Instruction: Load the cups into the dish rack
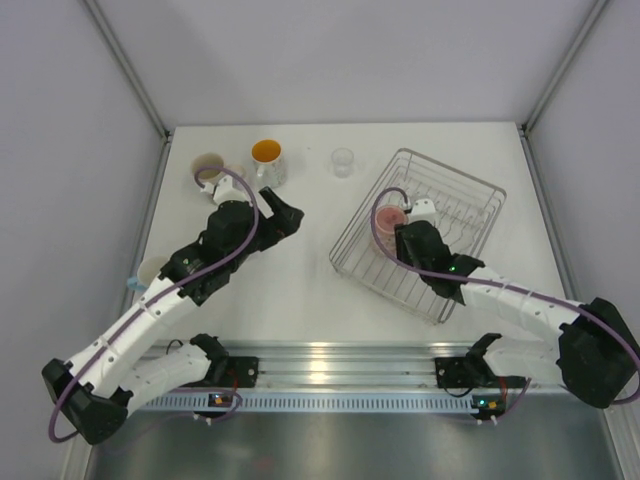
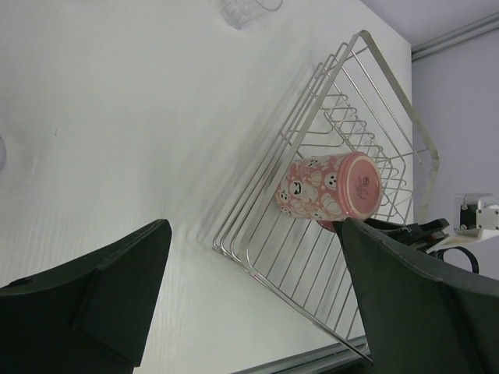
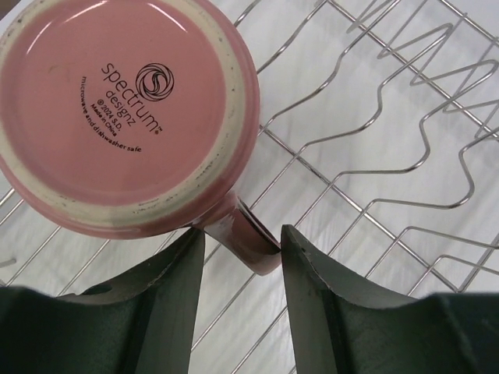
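Note:
A pink patterned cup [image 1: 392,218] is upside down, base up, inside the left end of the silver wire dish rack [image 1: 478,190]. My right gripper [image 1: 405,230] is part open around its handle. In the right wrist view the fingers [image 3: 242,241] flank the handle under the cup's base [image 3: 125,109]. My left gripper [image 1: 285,222] is open and empty over bare table, left of the rack. Its view shows the pink cup [image 2: 327,187] and the rack [image 2: 312,257]. A cream patterned mug [image 1: 207,168], an orange-inside mug [image 1: 267,160] and a clear glass [image 1: 343,161] stand at the back.
A light blue cup [image 1: 150,272] sits at the table's left edge, partly hidden by the left arm. The rack's plate slots [image 3: 405,117] run along its far side. Enclosure walls border the table on the left, right and back.

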